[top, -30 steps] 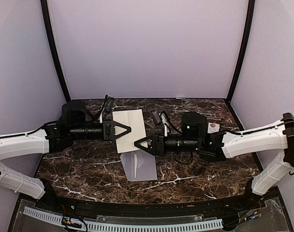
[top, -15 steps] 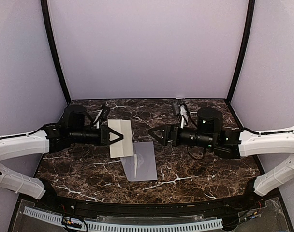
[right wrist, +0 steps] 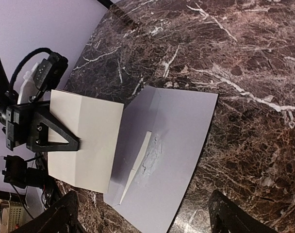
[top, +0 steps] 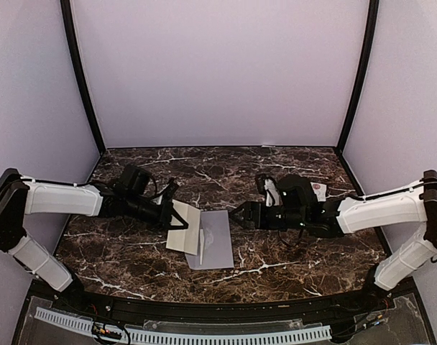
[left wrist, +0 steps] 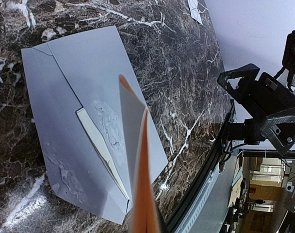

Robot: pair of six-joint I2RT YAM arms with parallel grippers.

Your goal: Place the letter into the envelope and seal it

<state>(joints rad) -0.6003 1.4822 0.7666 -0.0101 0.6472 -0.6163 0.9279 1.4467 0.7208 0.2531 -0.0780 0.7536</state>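
So the left gripper [right wrist: 74, 143] is clamped tight on one edge of the letter [right wrist: 89, 126], a cream sheet with a fold line, held tilted up rather than flat. The envelope [right wrist: 179, 141] lies flat on the marble table [top: 290, 259] right below that gripper's tips. The letter's lower edge comes down over the side of the envelope nearest the gripper, can't tell if it's actually touching. The right gripper [top: 236, 215] hangs just off the envelope's other side, fingers spread wide, nothing in them, pointing at the left one. A small white sticker sheet [top: 318, 190] sits well behind it, by its arm.
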